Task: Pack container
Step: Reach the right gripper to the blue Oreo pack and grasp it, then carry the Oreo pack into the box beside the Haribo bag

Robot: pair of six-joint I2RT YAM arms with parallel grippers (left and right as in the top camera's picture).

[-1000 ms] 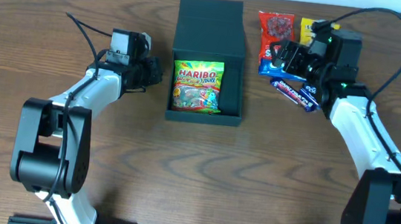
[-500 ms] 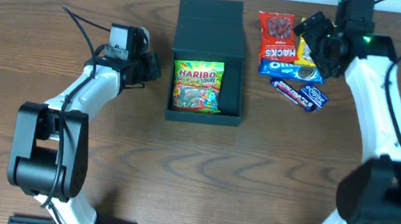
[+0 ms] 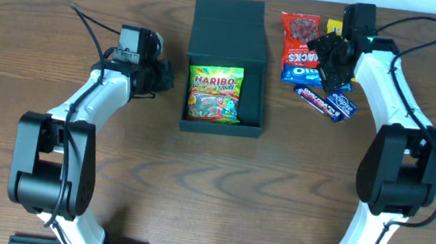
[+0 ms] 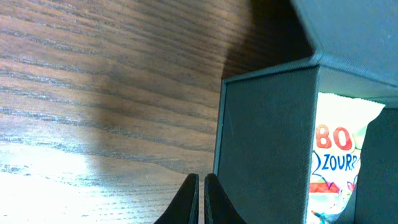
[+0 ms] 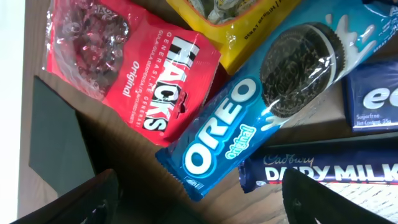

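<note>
The dark teal container [image 3: 253, 101] sits at the table's middle with its flap lid [image 3: 228, 26] open toward the back. A Haribo packet [image 3: 215, 94] lies inside it. My left gripper [image 3: 167, 78] is shut and empty, just left of the container's left wall [image 4: 264, 143]. My right gripper [image 3: 327, 60] is open above the snack pile: a red Hacks bag [image 5: 130, 74], a blue Oreo pack [image 5: 261, 118], a Cadbury Dairy Milk bar [image 5: 329, 168] and a yellow packet [image 5: 236, 18]. The right gripper holds nothing.
A small blue packet [image 5: 373, 93] lies at the right edge of the right wrist view. The snack pile [image 3: 302, 54] lies right of the container. Bare wood table [image 3: 211, 186] spreads toward the front. The white wall edge runs along the back.
My right arm moved to the right and toward the back, then down over the snack pile near the Oreo pack. The left arm stayed beside the container.
</note>
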